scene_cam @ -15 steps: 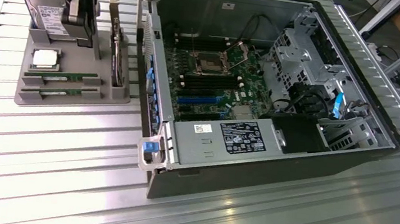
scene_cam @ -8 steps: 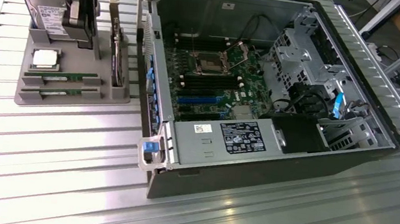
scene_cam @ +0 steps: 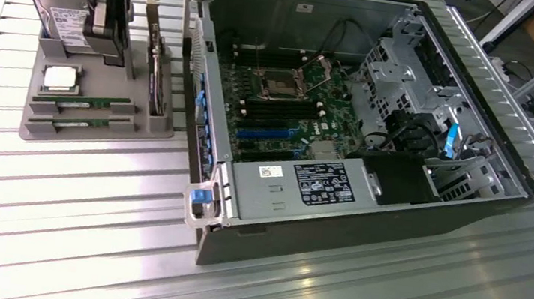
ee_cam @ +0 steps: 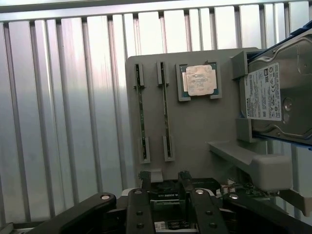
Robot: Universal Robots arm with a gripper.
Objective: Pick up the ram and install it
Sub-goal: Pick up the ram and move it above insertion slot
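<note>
The ribbed metal table (scene_cam: 59,209) lies nearest in the exterior view. On it sits an open computer case (scene_cam: 338,233), with its power supply (scene_cam: 293,186) at the front and the green motherboard (scene_cam: 282,113) behind that. A gray tray (scene_cam: 97,136) sits just beside the case, on the exterior view's left. Two sticks stand on edge in slots at the tray's near end: the outer ram stick (scene_cam: 79,123) (ee_cam: 141,117) and, parallel to it, the inner ram stick (scene_cam: 83,101) (ee_cam: 165,112). Behind them lies the square processor (scene_cam: 61,78) (ee_cam: 199,80). An upright card (scene_cam: 160,69) stands along the tray edge next to the case. At the far end a hard drive (scene_cam: 65,17) (ee_cam: 278,92) leans in its holder. The gripper (scene_cam: 114,57) (ee_cam: 163,183) hangs beside it, over the tray's far end, with its fingers apart and clamped on nothing. Both sticks are untouched and apart from the gripper, and the processor lies roughly between them and it.
</note>
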